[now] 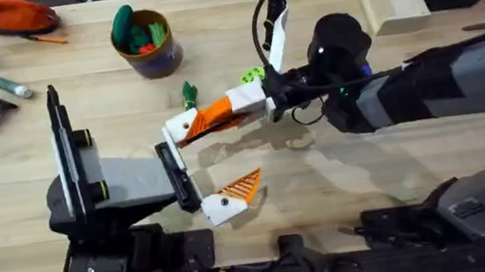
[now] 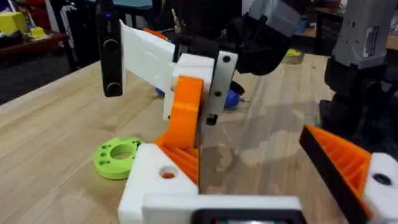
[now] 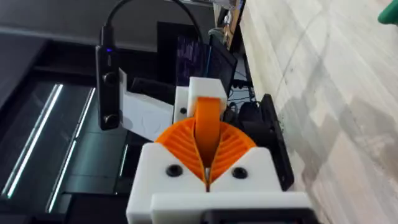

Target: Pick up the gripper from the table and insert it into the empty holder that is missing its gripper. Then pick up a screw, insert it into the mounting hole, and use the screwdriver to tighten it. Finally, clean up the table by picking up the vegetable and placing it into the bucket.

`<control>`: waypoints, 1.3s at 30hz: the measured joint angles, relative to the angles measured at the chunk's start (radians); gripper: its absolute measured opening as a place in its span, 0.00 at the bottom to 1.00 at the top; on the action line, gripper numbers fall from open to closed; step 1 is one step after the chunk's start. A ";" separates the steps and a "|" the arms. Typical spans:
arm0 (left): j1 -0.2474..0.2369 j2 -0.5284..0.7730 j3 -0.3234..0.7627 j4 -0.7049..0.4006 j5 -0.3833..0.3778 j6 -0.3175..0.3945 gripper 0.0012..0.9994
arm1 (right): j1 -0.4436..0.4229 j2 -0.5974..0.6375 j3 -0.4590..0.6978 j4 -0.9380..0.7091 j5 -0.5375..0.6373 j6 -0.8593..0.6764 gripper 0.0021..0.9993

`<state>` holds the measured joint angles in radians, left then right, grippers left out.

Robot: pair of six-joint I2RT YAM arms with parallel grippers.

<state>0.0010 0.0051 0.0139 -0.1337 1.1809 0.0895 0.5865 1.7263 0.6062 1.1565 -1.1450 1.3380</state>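
Right pincer (image 1: 228, 107) in the overhead view is closed on the orange gripper (image 1: 211, 115), above the table (image 1: 365, 168); the part's end meets the white holder (image 1: 180, 126). The vegetable (image 1: 189, 94) lies just behind.

The left wrist view shows the left pincer (image 2: 255, 168) standing wide open, with the orange gripper (image 2: 186, 112) at its holder (image 2: 155, 180).

From the right wrist, the right pincer's pads (image 3: 233, 146) press on the orange gripper (image 3: 208, 121).

Matt wooden table (image 1: 391, 151); ribbed orange plastic gripper (image 1: 212, 114); glossy bucket (image 1: 151, 59).
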 joint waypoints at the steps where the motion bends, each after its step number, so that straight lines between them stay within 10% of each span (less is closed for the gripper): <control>1: 0.000 0.000 0.000 0.000 0.000 0.000 1.00 | 0.000 0.002 0.001 0.002 -0.001 0.000 0.01; 24: 0.002 0.000 0.000 0.000 0.000 0.000 1.00 | 0.000 0.002 0.002 0.006 -0.001 0.000 0.01; 39: 0.002 0.000 0.000 -0.001 0.012 0.000 1.00 | 0.000 0.002 0.007 0.010 0.008 -0.004 0.28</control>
<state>0.0025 0.0051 0.0139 -0.1349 1.1927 0.0895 0.5861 1.7283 0.6128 1.1660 -1.1374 1.3342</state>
